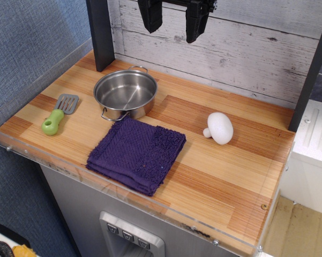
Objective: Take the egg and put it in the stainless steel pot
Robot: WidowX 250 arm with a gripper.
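The egg [220,128] is a matte white rounded lump with a short stub on its left side. It lies on the wooden counter, right of centre. The stainless steel pot [125,94] stands empty toward the back left, with two wire loop handles. My gripper [174,19] hangs high at the top of the view, in front of the back wall, above and between the pot and the egg. Its two black fingers are spread apart and hold nothing.
A folded purple towel [136,153] lies in front of the pot. A spatula with a green handle [59,115] lies at the left. A clear plastic rim [123,184] edges the counter. Dark posts stand at back left [100,35] and right [311,75].
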